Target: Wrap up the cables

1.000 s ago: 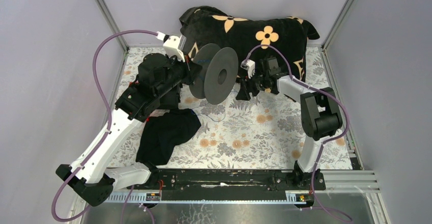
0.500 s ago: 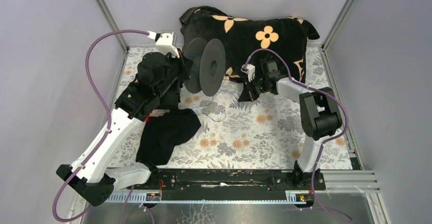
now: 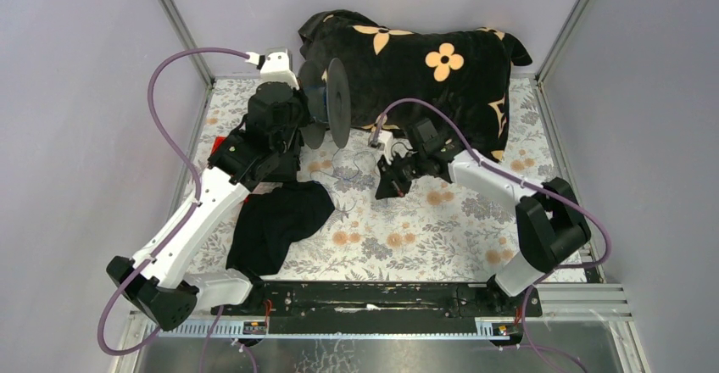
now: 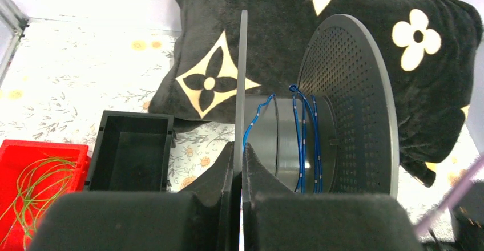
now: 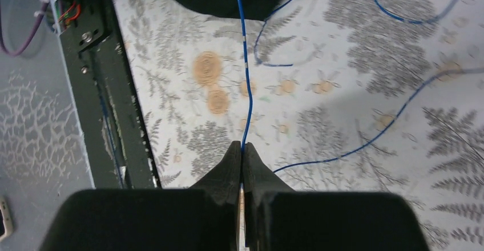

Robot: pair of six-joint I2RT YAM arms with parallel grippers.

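The black spool (image 3: 329, 102) hangs in the air at the back left, edge-on to the top view. My left gripper (image 4: 238, 154) is shut on its thin near flange (image 4: 243, 63). A few turns of the blue cables (image 4: 302, 142) lie round the grey hub. From there the cables (image 3: 352, 165) trail down in loose loops onto the floral table. My right gripper (image 5: 242, 148) is low over the table, right of those loops, shut on one blue strand (image 5: 244, 63) that runs straight away from its tips. In the top view the right gripper (image 3: 384, 189) points toward the near left.
A black pillow with pale flowers (image 3: 424, 59) fills the back of the table, just behind the spool. A black cloth (image 3: 275, 220) lies front left. A black bin (image 4: 134, 157) and a red bin of yellow-green strands (image 4: 40, 171) stand at the left. The black rail (image 3: 381, 297) runs along the near edge.
The left arm swung the spool back and left, turning it from face-on to edge-on. The right gripper moved forward and left, and up a little, and shut on a blue strand.
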